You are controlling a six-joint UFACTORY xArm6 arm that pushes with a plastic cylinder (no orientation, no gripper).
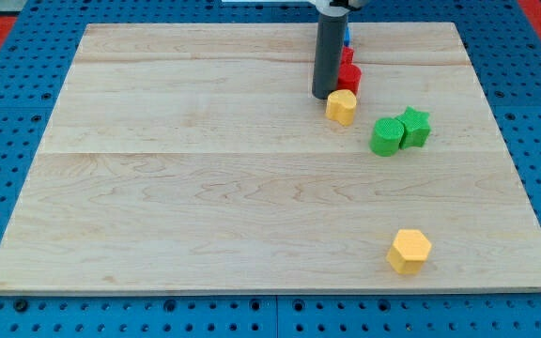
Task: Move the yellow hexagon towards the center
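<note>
Your tip (324, 96) has no pincer to show and stands at ten o'clock of the small yellow block (342, 106), while the yellow hexagon (409, 251) waits untouched at five o'clock of the worktop (205, 188), so you must go there.

the rod (329, 52) half hides a red block (348, 75) and a blue block (347, 34).

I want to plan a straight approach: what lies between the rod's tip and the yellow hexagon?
In the camera view, my tip touches a small yellow block; beyond that, bare board down to the yellow hexagon. The two green blocks sit just right of that line.
</note>
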